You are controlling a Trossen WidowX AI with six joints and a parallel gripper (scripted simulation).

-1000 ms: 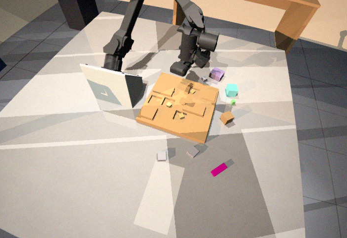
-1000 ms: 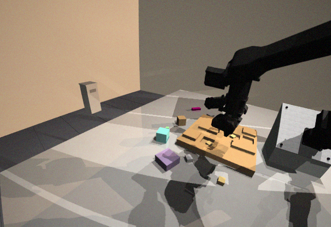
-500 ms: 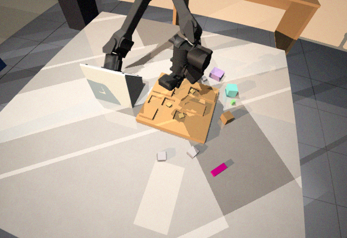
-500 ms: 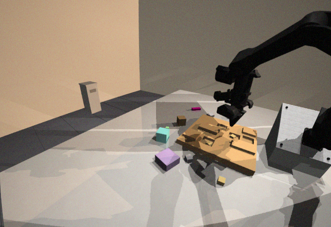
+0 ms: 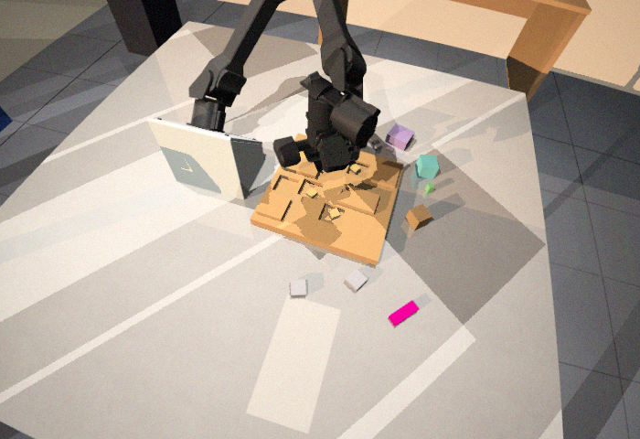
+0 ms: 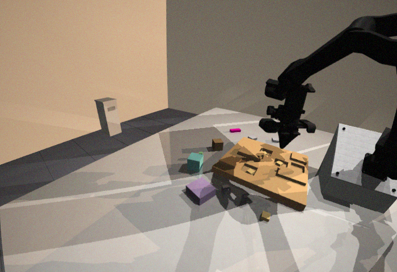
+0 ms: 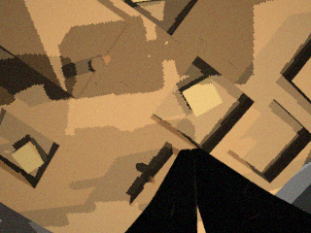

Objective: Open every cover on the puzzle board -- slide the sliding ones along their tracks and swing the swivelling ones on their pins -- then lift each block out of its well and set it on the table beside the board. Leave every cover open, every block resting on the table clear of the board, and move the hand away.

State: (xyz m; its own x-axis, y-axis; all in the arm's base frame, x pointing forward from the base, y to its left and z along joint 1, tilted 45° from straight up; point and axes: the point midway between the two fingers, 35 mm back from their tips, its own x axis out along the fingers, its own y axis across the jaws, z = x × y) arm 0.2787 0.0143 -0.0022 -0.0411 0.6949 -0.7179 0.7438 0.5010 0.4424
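Observation:
The wooden puzzle board (image 5: 352,247) (image 6: 288,197) lies flat on the table. Three yellow blocks sit in open wells: one block (image 5: 355,167) (image 6: 250,170) (image 7: 28,156), a middle block (image 5: 311,192) (image 6: 279,163) (image 7: 203,98), and a third block (image 5: 335,212). Another yellow block (image 6: 265,216) rests on the table clear of the board. The covers share the board's colour, and their edges are hard to tell apart. My gripper (image 6: 282,147) (image 7: 190,158) is shut and empty, pointing down above the board near the middle well. The arm hides part of the board in the top view.
A purple block (image 5: 400,135) (image 6: 200,188), a teal cube (image 5: 427,166) (image 6: 195,161), a green piece (image 5: 429,188) and a brown cube (image 5: 418,217) (image 6: 217,144) stand beside the board. Two pale pieces (image 5: 298,287) (image 5: 356,280) and a magenta bar (image 5: 403,313) (image 6: 235,130) lie beyond. A slanted box (image 5: 201,163) (image 6: 353,153) stands opposite.

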